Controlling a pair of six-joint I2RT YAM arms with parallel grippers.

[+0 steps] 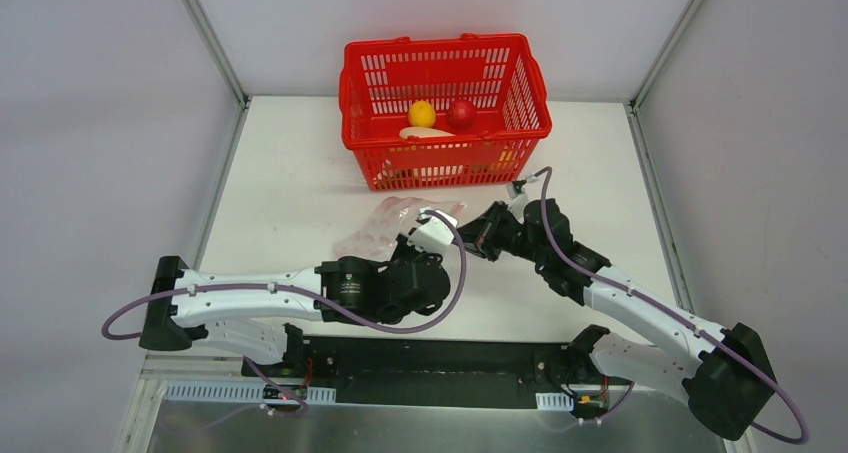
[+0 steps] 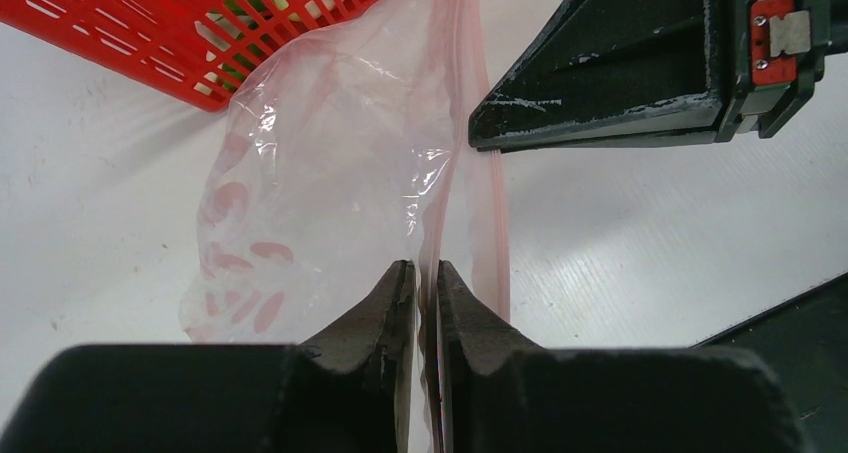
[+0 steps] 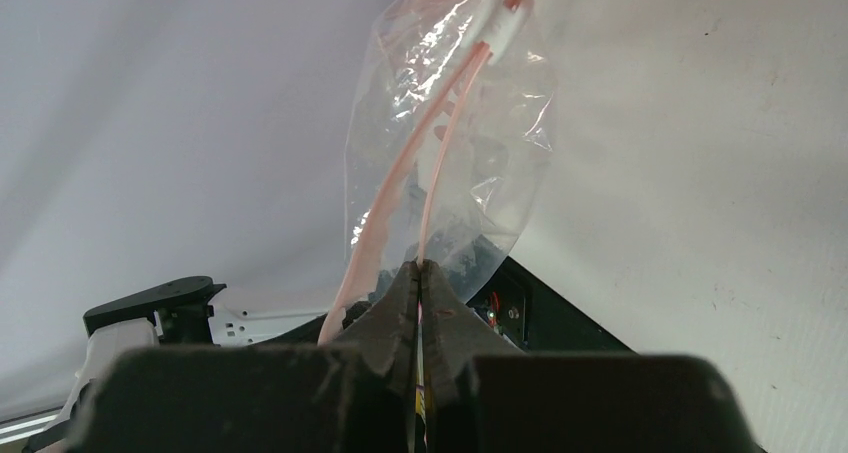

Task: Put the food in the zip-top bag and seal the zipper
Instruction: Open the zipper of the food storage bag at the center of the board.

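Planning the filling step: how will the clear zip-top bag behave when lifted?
The zip-top bag looks floppy: it crinkles and sags between the jaws. Probably very light, seemingly empty thin film. Its zipper strips lie close, so the mouth likely won't hold open.

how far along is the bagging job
Done: nothing bagged; the yellow ball, red ball and long white radish sit in the red mesh plastic basket. In hand: left end effector has its fingers slightly open around the edge, and right end effector pinches the pinkish-red zipper strip, of the clear crinkly plastic bag, which looks empty, its mouth parted. Left: all loading, then sealing.
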